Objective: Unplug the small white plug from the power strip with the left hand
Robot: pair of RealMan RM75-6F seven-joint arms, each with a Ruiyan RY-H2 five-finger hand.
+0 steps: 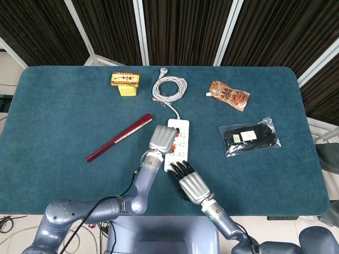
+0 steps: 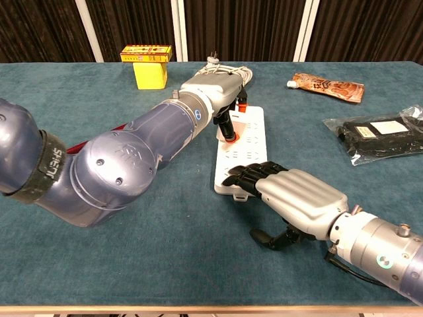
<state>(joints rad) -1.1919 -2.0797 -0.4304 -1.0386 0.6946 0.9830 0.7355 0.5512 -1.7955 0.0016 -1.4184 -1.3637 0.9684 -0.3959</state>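
Note:
The white power strip (image 1: 181, 127) lies lengthwise at the table's middle, its cord running back to a coil (image 1: 169, 87). My left hand (image 1: 161, 138) covers the strip's left side, and its dark fingers (image 2: 227, 127) with orange tips point down onto the sockets of the strip (image 2: 250, 132). The small white plug is hidden under that hand, so a grip on it cannot be made out. My right hand (image 1: 188, 180) rests its fingertips on the strip's near end, with the thumb (image 2: 268, 236) beside the strip, low over the cloth.
A yellow box (image 1: 125, 82) stands at the back left and a red folded fan (image 1: 119, 137) lies left of the strip. A sauce pouch (image 1: 229, 95) and a black item in a clear bag (image 1: 250, 137) lie to the right.

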